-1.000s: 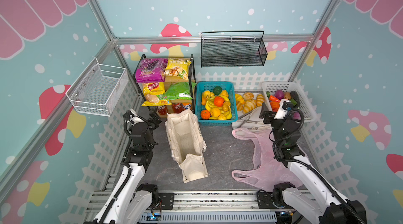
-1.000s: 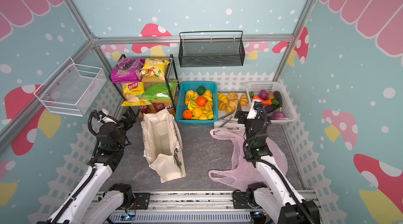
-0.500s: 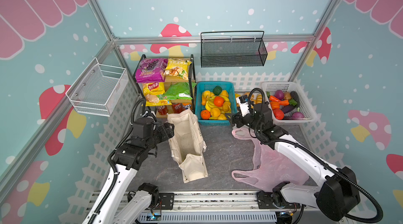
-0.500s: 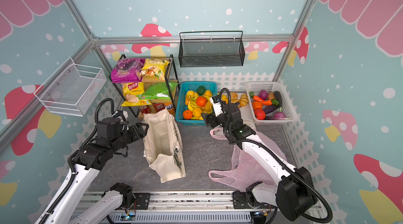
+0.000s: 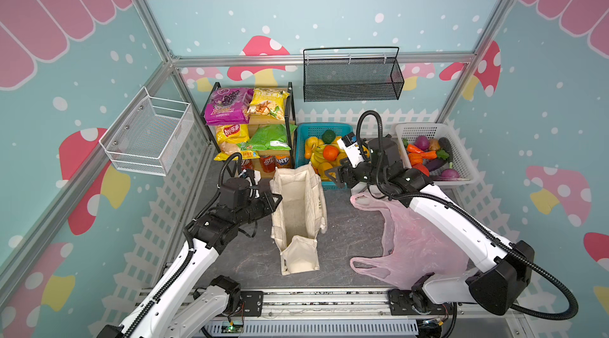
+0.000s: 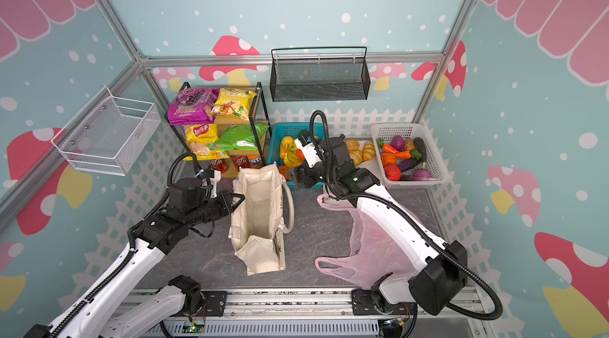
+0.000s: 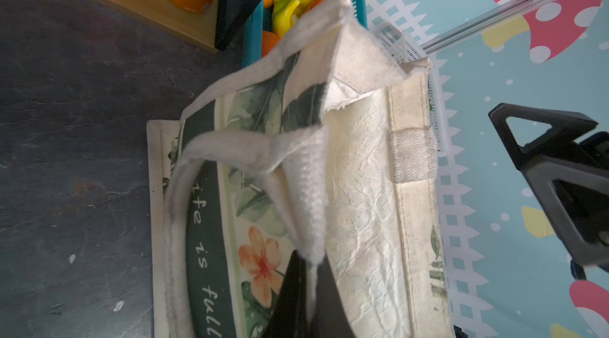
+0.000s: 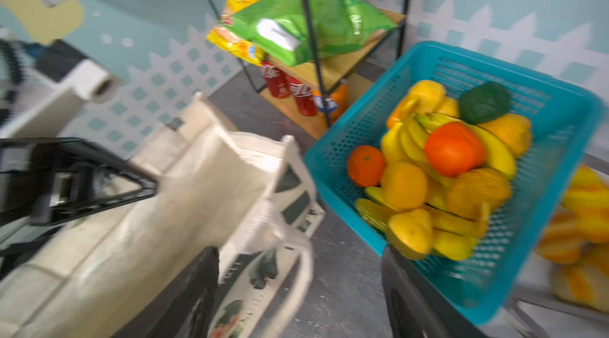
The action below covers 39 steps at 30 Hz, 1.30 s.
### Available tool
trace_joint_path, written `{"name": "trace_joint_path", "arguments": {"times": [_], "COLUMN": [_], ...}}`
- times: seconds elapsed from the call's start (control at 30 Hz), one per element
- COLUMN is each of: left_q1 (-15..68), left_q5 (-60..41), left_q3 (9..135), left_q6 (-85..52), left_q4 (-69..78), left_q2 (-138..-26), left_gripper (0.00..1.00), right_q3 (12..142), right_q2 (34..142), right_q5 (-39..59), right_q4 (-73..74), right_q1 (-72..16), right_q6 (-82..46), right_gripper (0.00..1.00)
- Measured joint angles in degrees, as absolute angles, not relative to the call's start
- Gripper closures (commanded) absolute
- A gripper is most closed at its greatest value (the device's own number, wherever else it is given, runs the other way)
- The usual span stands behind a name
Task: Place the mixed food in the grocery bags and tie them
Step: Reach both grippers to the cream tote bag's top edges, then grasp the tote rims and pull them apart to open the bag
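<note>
Looks barely begun: pinches canvas tote (image 5: pixel 298 214) rim in closed left gripper (image 5: pixel 276 199), hangs right gripper (image 5: pixel 333 178) jaws-apart just beside it, with purple grape packet (image 5: pixel 227 105) and pale yellow packet (image 5: pixel 268 102) on rack (image 5: pixel 290 105), toy vegetables (image 5: pixel 426 154) in white basket (image 5: pixel 461 152), pink carrier (image 5: pixel 415 240) flat, nothing bagged or tied.

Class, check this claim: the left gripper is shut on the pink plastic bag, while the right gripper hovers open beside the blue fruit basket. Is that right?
No. The left gripper is shut on the cream canvas tote, not the pink plastic bag, as the left wrist view shows. The right gripper hovers open beside the blue fruit basket.
</note>
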<state>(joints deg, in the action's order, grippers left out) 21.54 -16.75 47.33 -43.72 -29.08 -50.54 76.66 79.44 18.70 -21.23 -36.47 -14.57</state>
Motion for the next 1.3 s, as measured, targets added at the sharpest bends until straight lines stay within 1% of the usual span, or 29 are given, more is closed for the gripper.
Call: {"name": "trace_joint_path", "arguments": {"times": [0.1,0.13,0.2,0.23,0.27,0.3,0.33,0.37,0.53,0.6,0.63,0.73,0.8,0.87,0.93,1.03,1.1,1.13,1.2,1.23,1.27,1.3], "left_q1": [22.37,22.63,22.87,22.92,22.96,22.96,23.00,23.00,23.09,23.73,24.23,25.78,27.00,28.47,29.34,29.43,29.45,29.45,29.45,29.45,29.45,29.45], "left_q5": [-17.23,-17.26,-17.32,-17.43,-17.50,-17.69,-17.91,-18.17,-20.80,-21.74,-22.59,-25.56,-27.27,-28.82,-29.74,-29.80,-29.71,-29.63,-29.43,-29.30,-29.12,-28.93], "left_q3": [46.13,45.63,44.64,44.10,43.70,43.44,43.13,42.92,42.00,41.78,41.69,41.69,41.74,42.06,42.28,42.39,42.41,42.41,42.59,42.85,43.18,43.35], "left_q6": [-45.23,-45.63,-46.24,-46.50,-46.65,-46.81,-46.98,-47.07,-47.11,-47.11,-47.11,-46.87,-46.65,-46.02,-46.02,-46.00,-45.84,-45.80,-45.50,-45.32,-44.97,-44.71], "left_q4": [-26.26,-25.39,-23.90,-23.03,-22.46,-21.93,-21.34,-20.86,-18.44,-17.76,-17.26,-15.22,-13.87,-12.75,-11.75,-10.35,-9.45,-9.02,-8.64,-8.71,-8.75,-8.82], "left_q2": [-50.57,-50.54,-50.46,-50.33,-50.24,-50.17,-50.13,-50.11,-50.02,-50.04,-50.06,-50.81,-51.77,-53.01,-54.00,-54.96,-55.22,-55.33,-55.77,-56.14,-56.53,-56.84], "left_gripper": [1.00,1.00,1.00,1.00,1.00,1.00,1.00,1.00,1.00,1.00,1.00,0.85,0.78,0.67,0.59,0.53,0.55,0.59,0.66,0.73,0.78,0.83], "right_q3": [77.03,77.01,76.99,76.97,76.90,76.88,76.88,76.88,77.38,77.62,77.93,79.88,81.45,82.48,83.00,83.77,84.20,84.31,84.31,84.29,83.96,83.05], "right_q2": [82.48,83.96,86.96,88.25,89.21,89.78,90.04,90.02,89.41,89.36,89.36,89.30,88.73,87.44,85.84,84.05,83.53,83.29,82.94,82.74,82.35,81.73], "right_q5": [19.33,18.98,17.65,16.51,15.20,13.89,12.36,10.76,3.97,2.72,2.20,0.60,-0.34,-1.37,-2.17,-2.83,-2.98,-2.85,-1.87,-0.89,0.56,2.28], "right_q4": [-21.26,-21.45,-21.76,-22.02,-22.35,-22.85,-23.46,-24.12,-28.08,-29.80,-31.29,-36.53,-39.68,-42.19,-44.10,-46.35,-47.20,-47.37,-47.44,-47.18,-46.28,-44.93], "right_q1": [-40.77,-41.98,-43.62,-44.25,-44.73,-44.97,-45.12,-45.12,-45.04,-44.88,-44.62,-43.35,-41.98,-40.07,-38.04,-35.79,-35.33,-35.31,-35.29,-35.29,-35.29,-35.27], "right_q6": [-16.86,-17.61,-18.92,-19.57,-20.08,-20.18,-20.38,-20.53,-19.49,-18.87,-18.24,-16.34,-14.74,-13.23,-11.97,-10.66,-10.02,-9.82,-9.65,-9.67,-9.91,-10.13], "right_gripper": [0.18,0.19,0.26,0.31,0.39,0.49,0.61,0.68,0.91,0.96,0.96,0.98,0.99,1.00,1.00,1.00,1.00,1.00,0.93,0.85,0.72,0.63]}}
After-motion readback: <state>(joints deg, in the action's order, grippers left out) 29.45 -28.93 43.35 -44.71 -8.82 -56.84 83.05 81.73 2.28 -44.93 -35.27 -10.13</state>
